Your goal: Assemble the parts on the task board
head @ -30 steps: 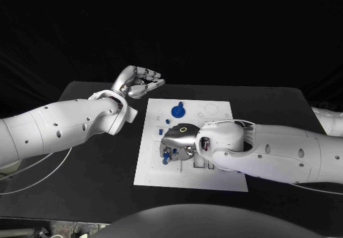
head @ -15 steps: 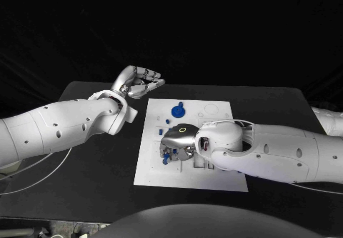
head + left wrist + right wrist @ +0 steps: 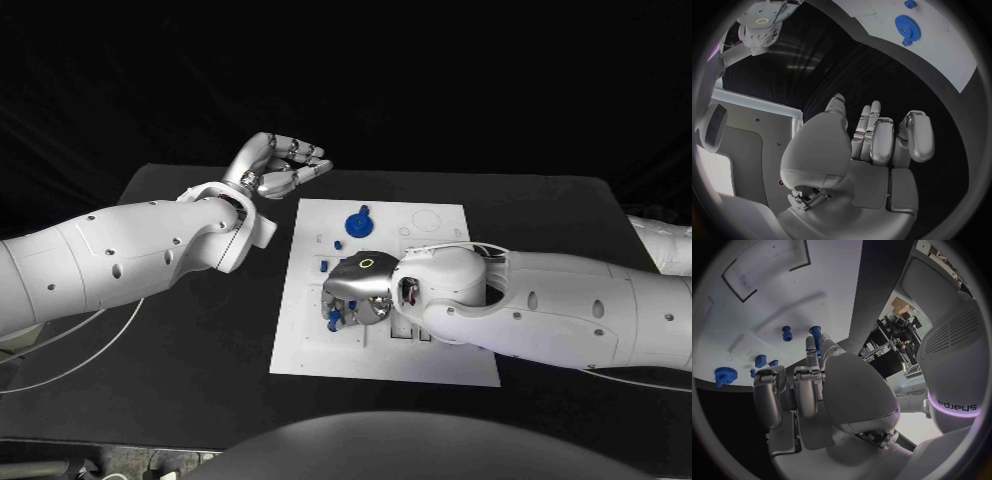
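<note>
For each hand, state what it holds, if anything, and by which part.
The right hand pinches a blue peg near its upper end, over the task board. The left hand holds nothing, its fingers curled.

A black desk carries everything; its surface is matte and dark, with rounded far corners. The backdrop behind it is black. At the near left, thin white cables loop over the desk edge and run down out of view. Some metal hardware sits below the desk's near left corner, too dim to identify.
</note>
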